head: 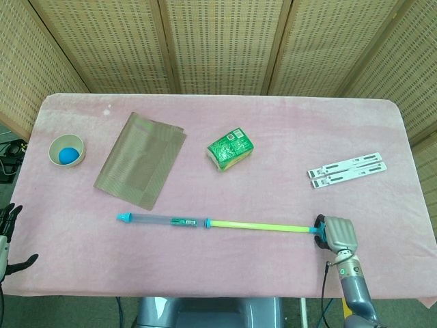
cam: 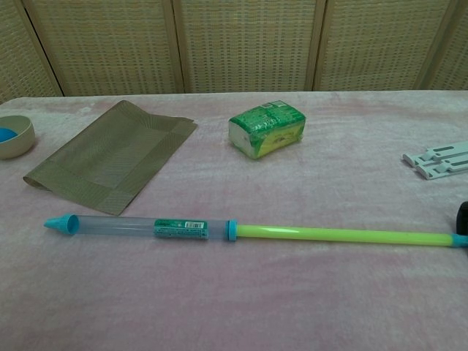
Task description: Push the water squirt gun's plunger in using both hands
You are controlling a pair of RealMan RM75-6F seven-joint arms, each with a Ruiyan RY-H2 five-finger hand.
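The water squirt gun (head: 167, 221) (cam: 139, 227) lies across the near part of the pink table, with its blue nozzle (head: 123, 219) (cam: 61, 223) pointing left. Its green plunger rod (head: 258, 225) (cam: 340, 235) is drawn far out to the right. My right hand (head: 337, 234) has its fingers curled round the blue plunger handle (head: 318, 226) (cam: 460, 239) at the rod's right end. The chest view catches only a dark fingertip (cam: 463, 215) at its right edge. My left hand (head: 8, 239) hangs off the table's near left corner, fingers spread and holding nothing, far from the nozzle.
A woven brown placemat (head: 141, 159) lies behind the barrel and a green packet (head: 231, 149) sits mid-table. A small bowl (head: 66, 149) holding a blue ball stands far left. A white folding stand (head: 346, 169) lies at the right, behind my right hand.
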